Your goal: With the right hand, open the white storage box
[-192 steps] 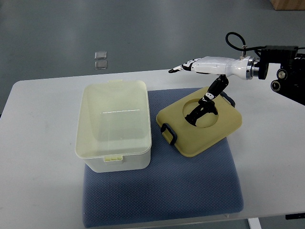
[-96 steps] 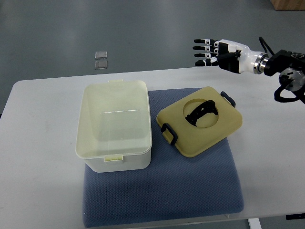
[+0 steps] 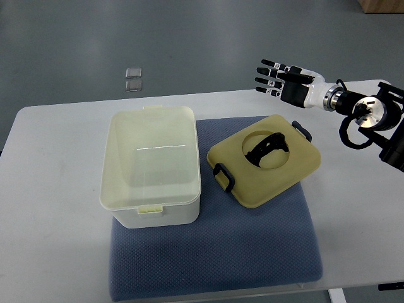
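Note:
The white storage box [image 3: 151, 167] stands open on the left of a blue mat [image 3: 214, 252], its inside showing pale and bare. Its yellowish lid [image 3: 265, 170], with a black handle [image 3: 267, 148] in a round recess and black side clips, lies flat on the mat to the box's right. My right hand [image 3: 278, 79] hovers above the table's far edge, behind and right of the lid, fingers spread and holding nothing. Its arm [image 3: 366, 117] enters from the right edge. The left arm does not show.
The white table [image 3: 50, 208] carries the mat. Two small clear squares [image 3: 133, 79] lie on the grey floor beyond the table's far edge.
My right hand rose away from the lid's handle and drew back toward the far right, its fingers still spread. The lid stays flat on the mat.

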Controlling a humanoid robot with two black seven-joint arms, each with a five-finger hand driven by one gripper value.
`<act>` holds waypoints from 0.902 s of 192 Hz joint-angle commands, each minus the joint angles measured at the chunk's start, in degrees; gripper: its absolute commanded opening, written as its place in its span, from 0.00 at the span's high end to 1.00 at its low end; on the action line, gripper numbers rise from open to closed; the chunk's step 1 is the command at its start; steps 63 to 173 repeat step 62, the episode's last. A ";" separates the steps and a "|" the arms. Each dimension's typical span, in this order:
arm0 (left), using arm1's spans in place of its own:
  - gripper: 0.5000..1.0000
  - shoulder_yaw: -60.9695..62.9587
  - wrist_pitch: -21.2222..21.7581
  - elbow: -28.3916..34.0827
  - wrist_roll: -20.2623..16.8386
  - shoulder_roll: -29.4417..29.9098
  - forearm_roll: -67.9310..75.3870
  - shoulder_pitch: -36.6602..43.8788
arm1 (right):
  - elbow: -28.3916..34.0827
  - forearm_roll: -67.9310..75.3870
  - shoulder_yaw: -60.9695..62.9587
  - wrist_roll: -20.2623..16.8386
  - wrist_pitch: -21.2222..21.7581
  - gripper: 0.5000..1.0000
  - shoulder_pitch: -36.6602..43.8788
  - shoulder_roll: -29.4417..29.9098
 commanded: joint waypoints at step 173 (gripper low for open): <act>0.00 0.00 0.00 0.00 0.07 0.00 -0.07 0.00 | -0.05 -0.15 0.12 0.10 0.62 0.11 -2.91 1.01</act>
